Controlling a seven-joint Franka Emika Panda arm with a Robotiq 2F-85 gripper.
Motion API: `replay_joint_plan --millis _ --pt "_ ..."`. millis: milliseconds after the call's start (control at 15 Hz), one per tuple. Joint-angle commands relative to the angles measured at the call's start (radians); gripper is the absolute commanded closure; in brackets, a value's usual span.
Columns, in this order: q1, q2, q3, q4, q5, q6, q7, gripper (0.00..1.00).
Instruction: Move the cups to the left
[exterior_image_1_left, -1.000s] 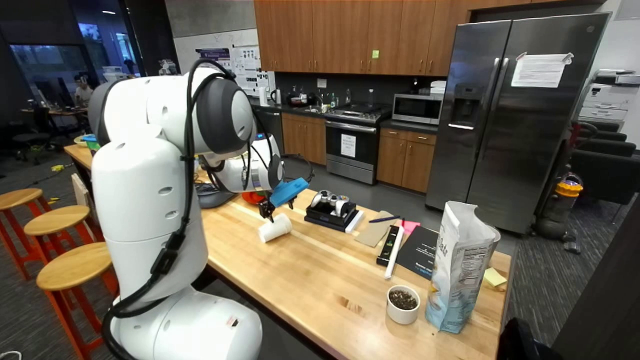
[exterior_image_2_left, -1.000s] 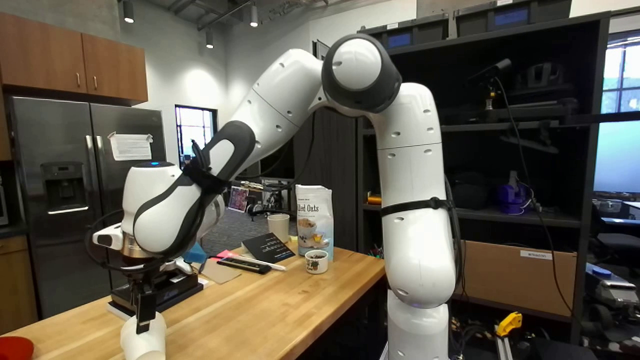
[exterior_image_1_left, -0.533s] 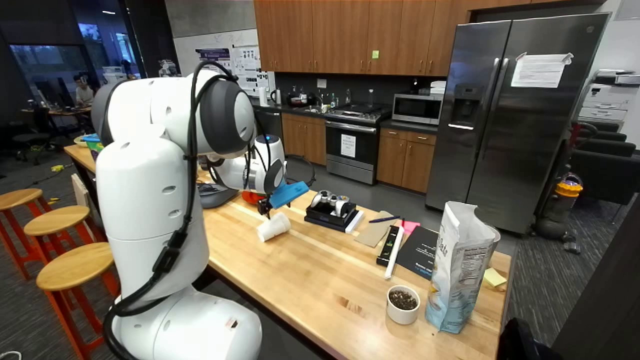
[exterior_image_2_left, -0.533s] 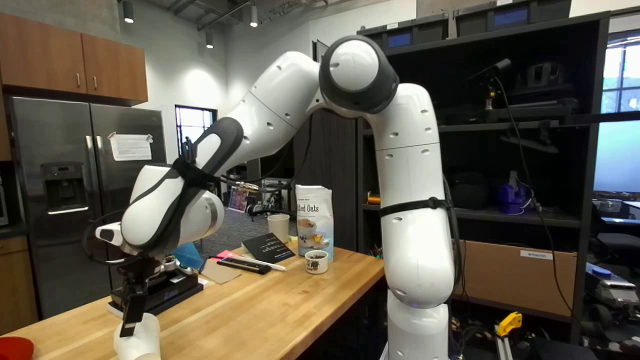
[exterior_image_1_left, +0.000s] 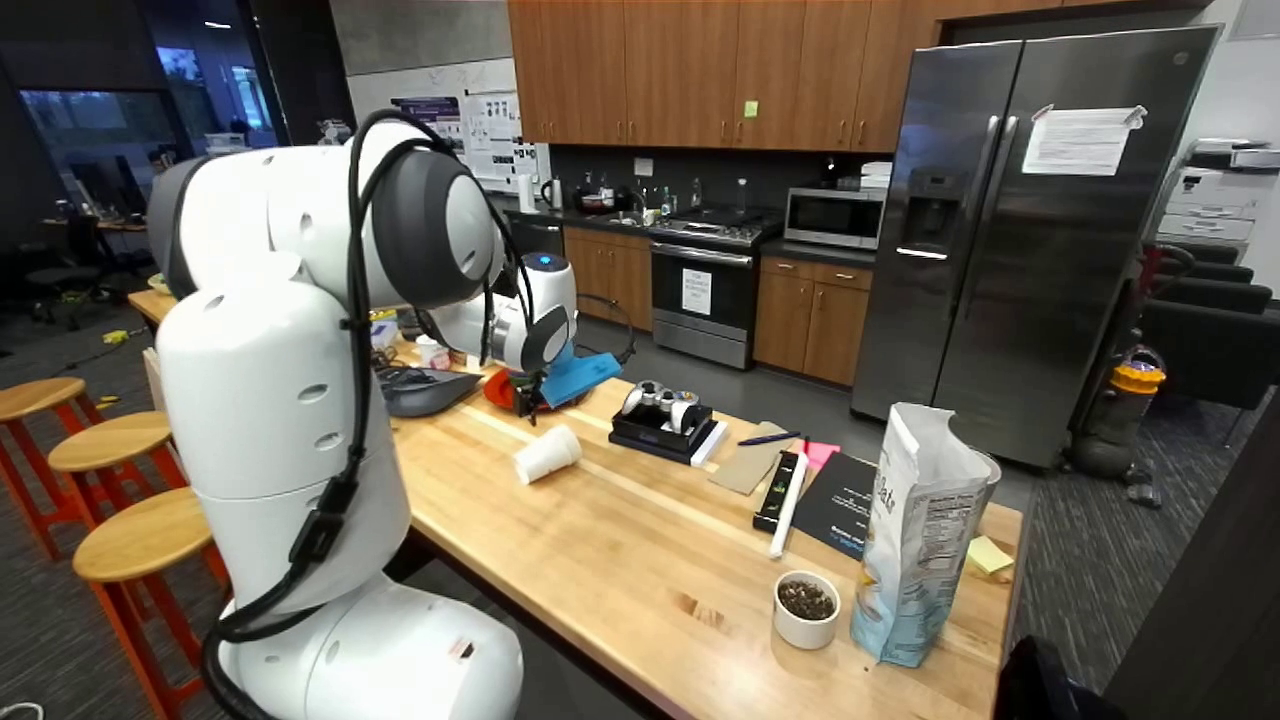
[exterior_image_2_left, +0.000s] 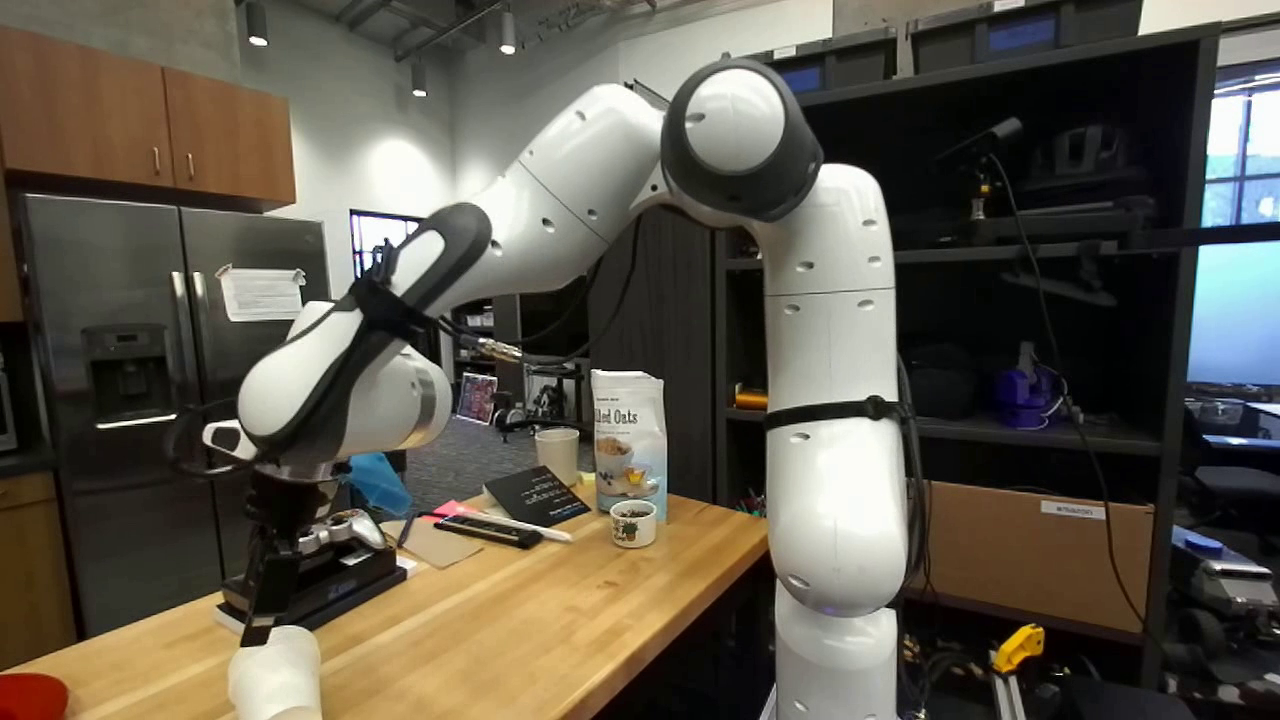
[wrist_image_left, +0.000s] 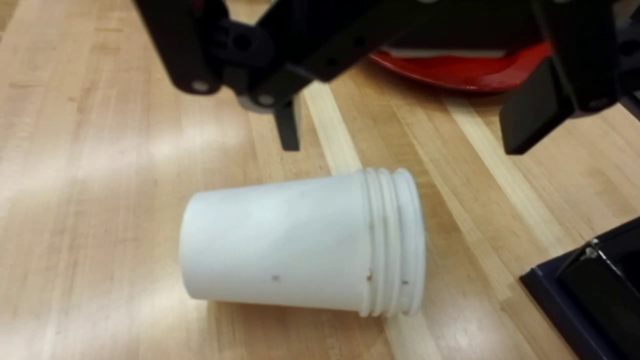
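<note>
The cups are a nested stack of white paper cups lying on its side on the wooden table, with several rims at one end. The stack also shows in both exterior views. My gripper is open and empty, its two fingers wide apart. It comes in from the top of the wrist view, and the stack lies below the fingertips there, with nothing between the pads. In an exterior view the gripper hangs just behind the stack, towards the red bowl.
A red bowl sits behind the gripper. A black box with a game controller stands beside the cups. Farther along are a dark card, a small mug of dried leaves and an oats bag.
The stack shifted slightly left in both exterior views between one second and half a second ago, then stayed still. The gripper has risen and moved back from the stack towards the red bowl.
</note>
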Motion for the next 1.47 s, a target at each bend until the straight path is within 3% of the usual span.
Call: replay_joint_plan --millis 0,533,1400 --pt "-0.015 -0.055 -0.024 0.021 0.187 -0.141 -0.196 0.00" --pt "-0.056 -0.046 -0.117 0.068 0.164 -0.325 -0.256 0.00" --pt "-0.070 0.101 -0.090 0.152 0.274 -0.314 -0.359 0.00"
